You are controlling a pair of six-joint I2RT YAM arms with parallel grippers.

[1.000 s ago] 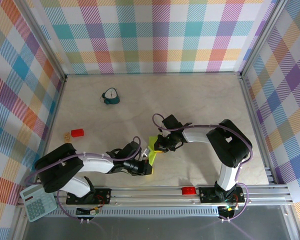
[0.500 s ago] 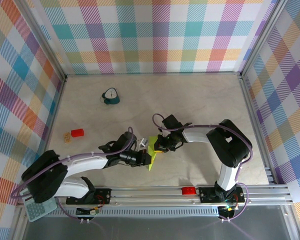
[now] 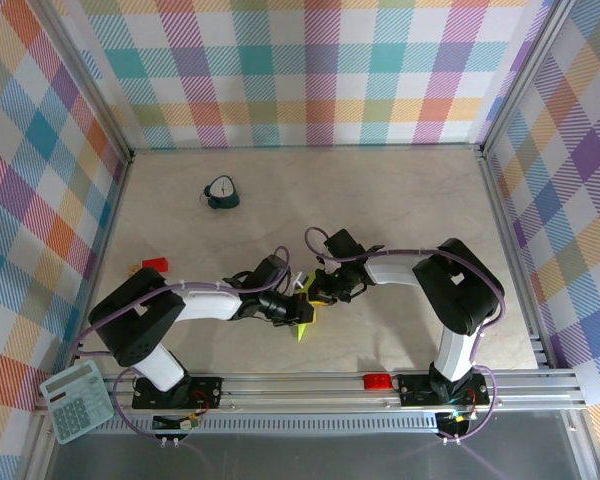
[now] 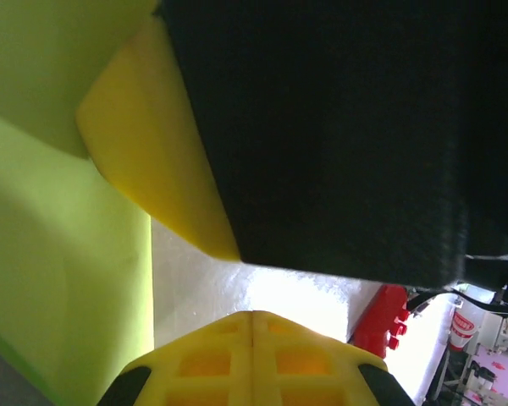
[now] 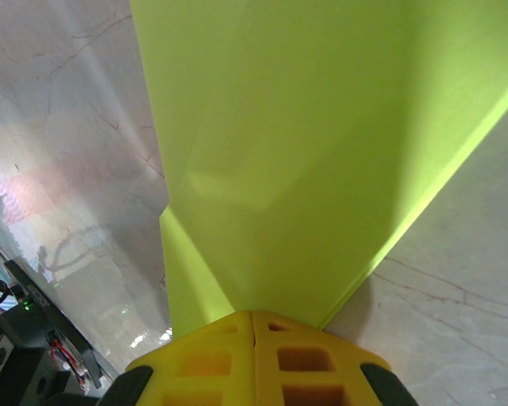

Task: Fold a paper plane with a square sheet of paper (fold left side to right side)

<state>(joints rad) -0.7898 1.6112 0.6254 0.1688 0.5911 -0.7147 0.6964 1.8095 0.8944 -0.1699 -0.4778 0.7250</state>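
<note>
Pressing the crease seems the job: left hand and right hand both closed tight at the folded lime-green paper sheet (pinched or not, can't tell), near middle of the worktop, so slide slowly along it.

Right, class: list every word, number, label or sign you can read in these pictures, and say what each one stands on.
Nothing is readable.
Keys of the calculator: too small to read.
Dial of the small teal clock: too small to read.
Red print on a white object in the left wrist view: blurred.
The lime sheet of paper: plain, no marks.
</note>
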